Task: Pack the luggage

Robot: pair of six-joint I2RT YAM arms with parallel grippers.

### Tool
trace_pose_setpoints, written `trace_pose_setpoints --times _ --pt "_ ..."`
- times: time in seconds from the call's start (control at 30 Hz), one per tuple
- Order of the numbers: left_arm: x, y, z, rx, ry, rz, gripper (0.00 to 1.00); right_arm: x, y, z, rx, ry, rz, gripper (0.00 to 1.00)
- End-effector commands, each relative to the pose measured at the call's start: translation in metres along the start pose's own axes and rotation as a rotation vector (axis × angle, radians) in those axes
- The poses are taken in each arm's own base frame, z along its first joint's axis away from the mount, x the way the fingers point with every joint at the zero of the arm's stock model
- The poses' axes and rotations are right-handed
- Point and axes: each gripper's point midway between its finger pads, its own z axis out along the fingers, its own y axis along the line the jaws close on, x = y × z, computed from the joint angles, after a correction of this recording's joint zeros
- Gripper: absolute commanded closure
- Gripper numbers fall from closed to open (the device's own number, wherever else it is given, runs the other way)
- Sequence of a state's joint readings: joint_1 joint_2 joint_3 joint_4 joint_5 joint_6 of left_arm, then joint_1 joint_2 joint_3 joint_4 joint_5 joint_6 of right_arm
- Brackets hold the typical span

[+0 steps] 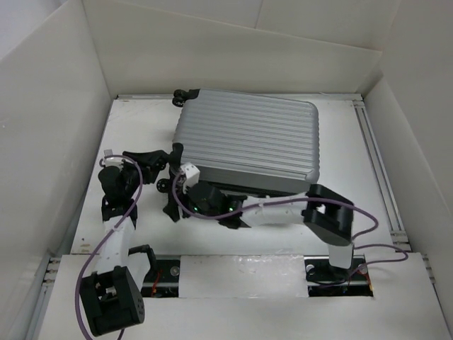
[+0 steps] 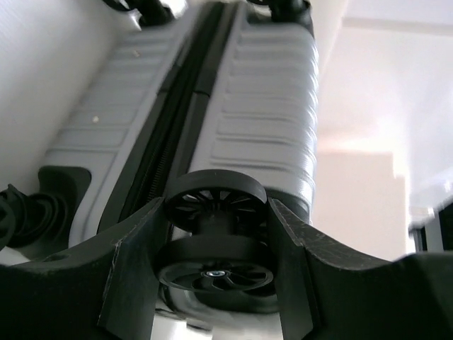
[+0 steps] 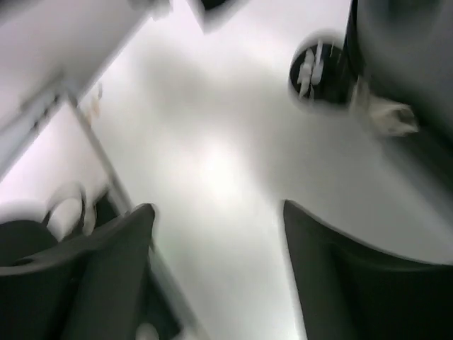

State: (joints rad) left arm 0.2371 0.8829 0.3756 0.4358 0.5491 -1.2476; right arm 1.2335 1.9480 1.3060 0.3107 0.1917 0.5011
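At the near-left corner of the ribbed silver-grey hard-shell luggage, which lies flat on the white table: left gripper clamps a black spinner wheel. Best to keep the grip square and pull low. Right gripper gapes wide and empty beside that corner. Right wrist view blurred; contents and zip closure hidden.

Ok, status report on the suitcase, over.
Left gripper clamped on a spinner wheel. Right gripper open, empty. Luggage closed, lying flat. No obstruction seen.

No text, brand or number seems readable on the luggage or elsewhere.
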Motion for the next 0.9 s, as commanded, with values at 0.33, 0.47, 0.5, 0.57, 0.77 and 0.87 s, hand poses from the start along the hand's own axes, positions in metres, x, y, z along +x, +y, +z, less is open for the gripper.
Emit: trace_pose_setpoints --times 0.33,0.47,0.5,0.57,0.77,0.87 --pt "0.050 -0.061 -0.024 0.282 0.251 0.152 1.00 -0.063 -0.135 -0.272 0.428 -0.300 0.266 0.39" --pt "0.051 -0.047 -0.027 0.248 0.229 0.189 1.00 -0.120 -0.203 -0.381 0.694 -0.599 0.377 0.81" --pt "0.051 -0.045 -0.027 0.242 0.220 0.202 1.00 -0.128 -0.230 -0.406 0.835 -0.646 0.354 0.82" --pt "0.049 -0.046 -0.030 0.243 0.191 0.251 1.00 -0.145 -0.253 -0.415 0.970 -0.637 0.321 0.79" --pt "0.052 -0.027 -0.038 0.192 0.170 0.313 1.00 -0.154 -0.347 -0.418 1.134 -0.490 0.368 0.63" --pt "0.052 -0.025 -0.040 0.188 0.160 0.346 1.00 -0.138 -0.378 -0.411 1.120 -0.435 0.419 0.63"
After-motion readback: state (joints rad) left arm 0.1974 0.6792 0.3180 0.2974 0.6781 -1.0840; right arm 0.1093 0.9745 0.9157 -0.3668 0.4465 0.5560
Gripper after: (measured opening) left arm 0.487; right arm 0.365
